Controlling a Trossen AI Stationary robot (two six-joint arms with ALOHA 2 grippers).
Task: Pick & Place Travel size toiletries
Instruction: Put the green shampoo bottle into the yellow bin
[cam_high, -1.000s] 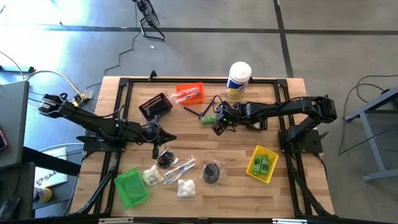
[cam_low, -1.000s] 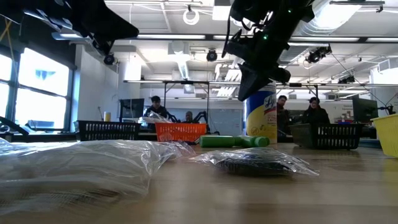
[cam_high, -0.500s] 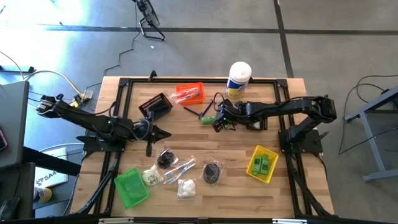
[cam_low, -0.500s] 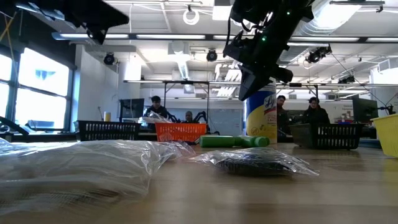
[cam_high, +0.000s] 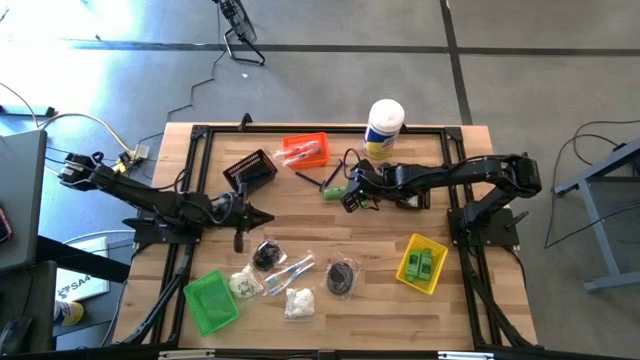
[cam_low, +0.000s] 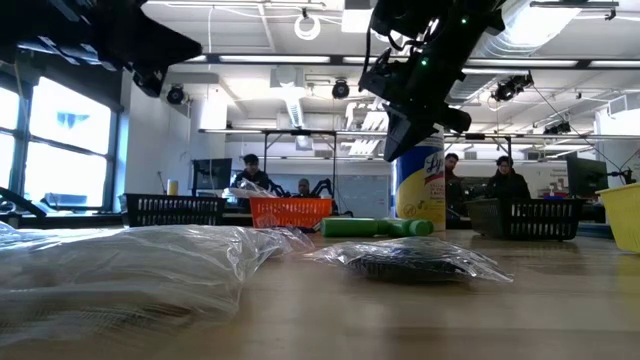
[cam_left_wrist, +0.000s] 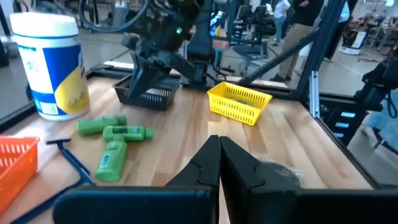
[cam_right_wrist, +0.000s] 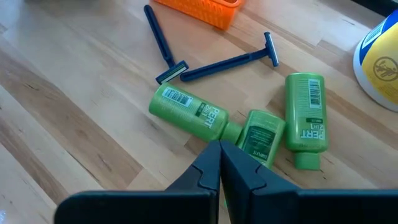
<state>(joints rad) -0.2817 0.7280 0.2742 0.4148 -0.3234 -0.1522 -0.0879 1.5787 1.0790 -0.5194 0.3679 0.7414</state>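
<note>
Three bright green mini bottles (cam_right_wrist: 189, 114) lie on their sides on the wood near the table's far edge, also seen as green bottles (cam_high: 335, 190) in the high view. Two dark blue razors (cam_right_wrist: 227, 61) lie beside them. My right gripper (cam_right_wrist: 219, 149) hangs shut in the air just above and on the near side of the bottles, as the right gripper (cam_low: 410, 125) shows in the low view. My left gripper (cam_left_wrist: 219, 146) is shut, empty, above bare wood at the table's left-middle (cam_high: 255, 214). Clear-wrapped packets (cam_high: 290, 272), a dark round bundle (cam_high: 342, 275) and a bag of white puffs (cam_high: 298, 302) lie near the near edge.
A tall white canister (cam_high: 385, 128) stands at the far edge. An orange bin (cam_high: 305, 150) and a black bin (cam_high: 250, 170) sit far left. A yellow bin (cam_high: 422, 262) with green bottles sits near right, a green bin (cam_high: 210, 300) near left. People stand beyond the table.
My right gripper has hardly moved over the green bottles, staying shut. My left gripper has drawn back slightly toward the table's left and far side. No object has moved.
</note>
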